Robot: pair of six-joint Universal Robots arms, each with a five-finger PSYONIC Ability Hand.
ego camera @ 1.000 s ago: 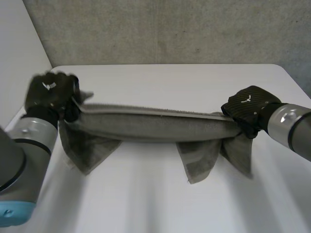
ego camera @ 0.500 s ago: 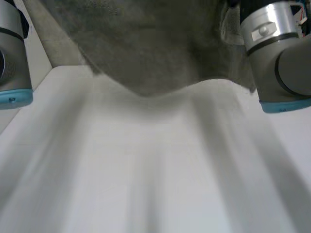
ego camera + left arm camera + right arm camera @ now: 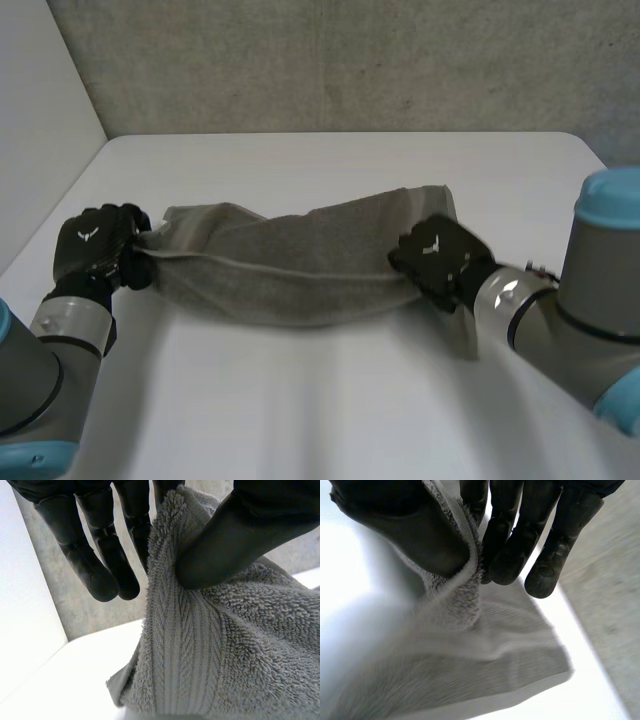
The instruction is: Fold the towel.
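Note:
A grey towel (image 3: pixel 300 262) lies stretched across the white table (image 3: pixel 330 400) between my two hands, its near edge held up off the table. My left hand (image 3: pixel 95 245) grips its left end; in the left wrist view the thumb (image 3: pixel 235 535) pinches the towel's (image 3: pixel 210 645) ribbed edge against the fingers (image 3: pixel 100 555). My right hand (image 3: pixel 438 260) holds the right end near the front edge. In the right wrist view its thumb (image 3: pixel 415 530) presses the towel's (image 3: pixel 465 655) hem against the fingers (image 3: pixel 515 540), and the cloth spreads flat on the table beyond the fingertips.
A grey concrete wall (image 3: pixel 350 65) runs behind the table's far edge. A white panel (image 3: pixel 40 140) stands at the left side. Bare tabletop stretches in front of the towel and behind it.
Both hands swung the towel up high toward the camera, then brought it back down. Its far part now lies on the table, the near edge still held up, with the hands lower and nearer the front.

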